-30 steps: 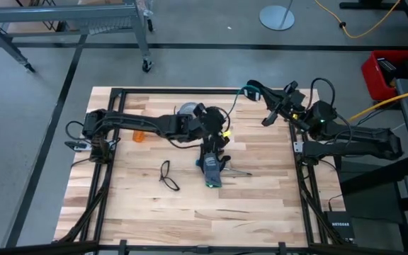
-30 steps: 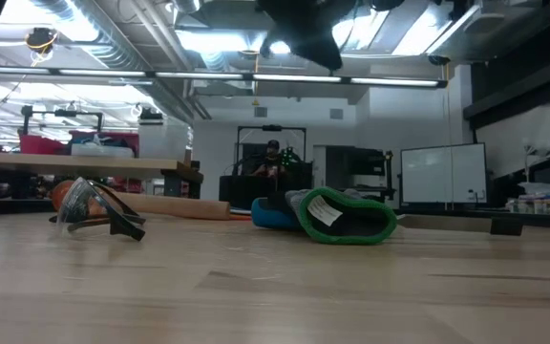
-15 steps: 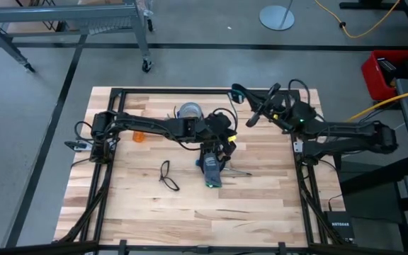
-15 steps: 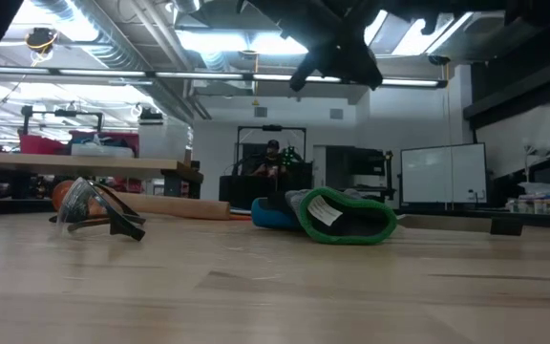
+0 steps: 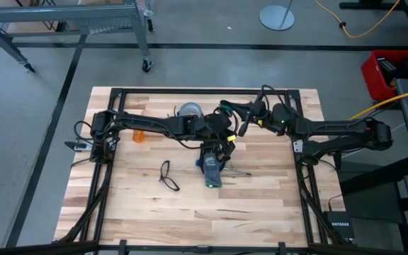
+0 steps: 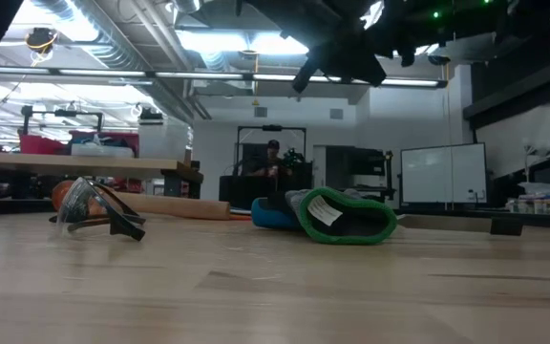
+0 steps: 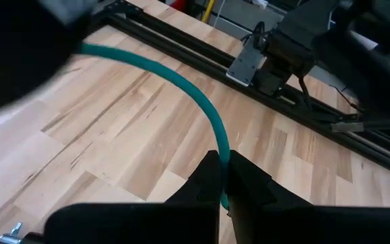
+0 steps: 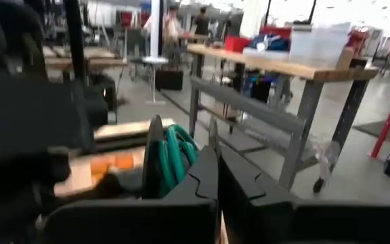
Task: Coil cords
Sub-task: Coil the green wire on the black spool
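Observation:
A teal cord runs in the air between my two grippers, over the far middle of the table. My left gripper is shut on one strand of it. My right gripper, just beyond it toward the far edge, is shut at a small bundle of teal turns. A pair of dark-framed glasses lies on the wood nearer the front, left of the glove. No gripper is near it. My left gripper pinches a single strand of the teal cord between its two fingers. The fingers slant down from the table's left. The strand leaves them in a slack arc, clear of the wood. My right gripper is shut at the side of the teal bundle, level, coming from the table's right. Several turns stand just past its fingertips, lifted clear of the table. The fingers hide which turn they have.
A black-and-blue glove with a green cuff lies below the left gripper. A grey tape roll sits near the far middle, with an orange thing further left. The black frame rail edges the table.
My right gripper has moved toward the table's left and down with the teal bundle, closing in on my left gripper. My left gripper has turned at the wrist and shifted a little toward the right, then kept still.

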Robot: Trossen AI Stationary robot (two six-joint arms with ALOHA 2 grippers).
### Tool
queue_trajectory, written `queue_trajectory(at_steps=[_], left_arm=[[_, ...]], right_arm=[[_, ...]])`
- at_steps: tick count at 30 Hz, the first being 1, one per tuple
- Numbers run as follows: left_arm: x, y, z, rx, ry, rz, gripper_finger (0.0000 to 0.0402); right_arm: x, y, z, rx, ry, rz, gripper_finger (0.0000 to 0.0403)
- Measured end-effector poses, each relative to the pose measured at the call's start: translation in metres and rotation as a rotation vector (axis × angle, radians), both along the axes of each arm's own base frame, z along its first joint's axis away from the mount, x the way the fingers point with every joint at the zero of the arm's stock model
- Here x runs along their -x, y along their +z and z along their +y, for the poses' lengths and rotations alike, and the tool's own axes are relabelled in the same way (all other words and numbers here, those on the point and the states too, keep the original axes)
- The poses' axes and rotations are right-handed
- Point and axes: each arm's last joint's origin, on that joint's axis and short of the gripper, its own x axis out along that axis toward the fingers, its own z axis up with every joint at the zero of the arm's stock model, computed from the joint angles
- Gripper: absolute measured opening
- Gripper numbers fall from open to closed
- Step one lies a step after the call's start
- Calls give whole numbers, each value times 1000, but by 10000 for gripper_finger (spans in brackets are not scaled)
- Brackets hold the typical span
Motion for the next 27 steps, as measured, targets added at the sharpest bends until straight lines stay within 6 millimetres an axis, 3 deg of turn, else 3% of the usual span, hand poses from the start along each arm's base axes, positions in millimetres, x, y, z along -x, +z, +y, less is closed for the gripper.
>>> queue_trajectory(at_steps=[17,27], left_arm=[[7,12,7,-20,6,-9,0],[25,30,8,-81,76,42,0]], right_arm=[[5,-33,2,-76,38,338,1],[18,-27,7,-138,110,343,1]])
